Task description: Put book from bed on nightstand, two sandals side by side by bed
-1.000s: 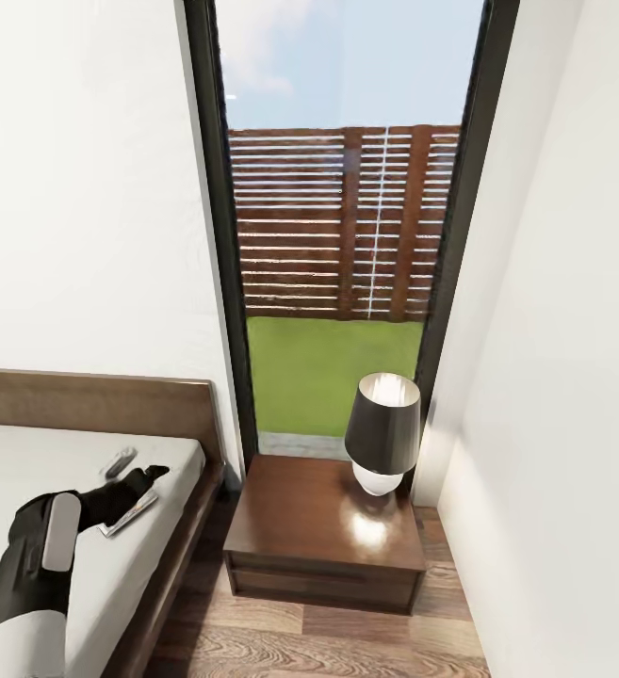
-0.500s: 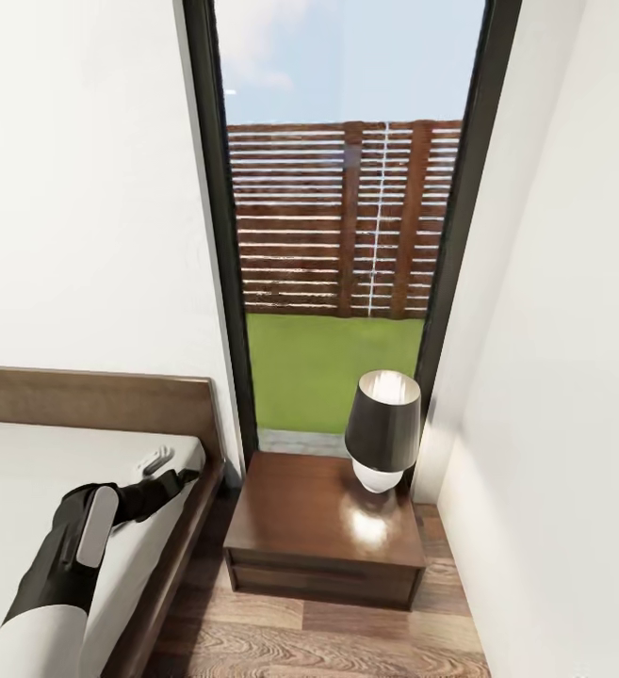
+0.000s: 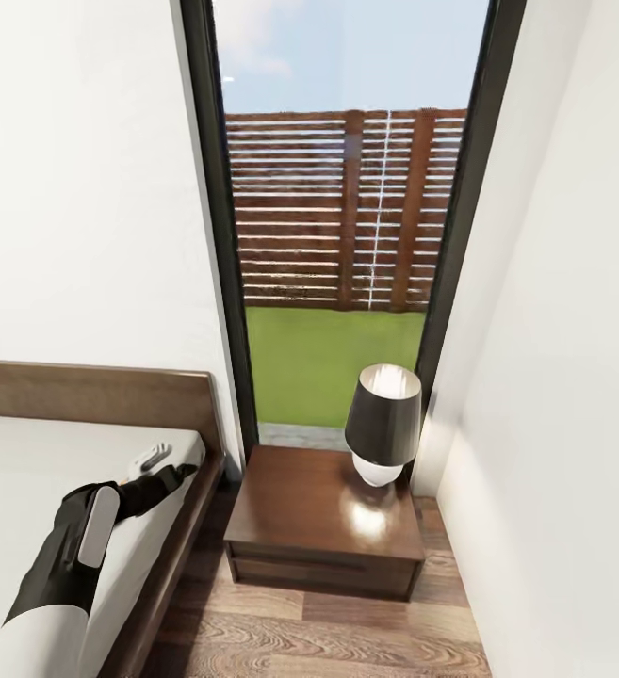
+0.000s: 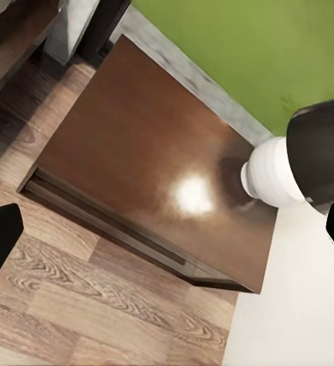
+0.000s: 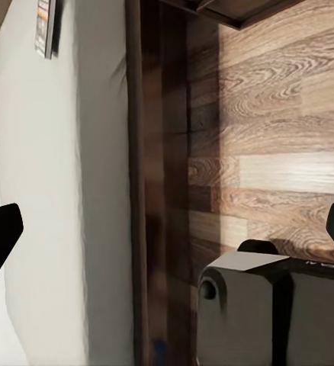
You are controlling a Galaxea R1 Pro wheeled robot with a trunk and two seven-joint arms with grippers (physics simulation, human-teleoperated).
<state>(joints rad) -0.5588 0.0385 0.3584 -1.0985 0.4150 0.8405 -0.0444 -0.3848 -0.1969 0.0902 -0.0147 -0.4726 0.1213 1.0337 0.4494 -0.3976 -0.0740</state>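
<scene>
The left end effector hangs released and empty over the bed at lower left, aimed toward the nightstand at bottom centre. The book lies on the mattress, likely awaiting a grasp.

I see a lamp with a dark shade and white base, upright in the far corner by the window. Outside are a slatted fence, grass and blue sky.
</scene>
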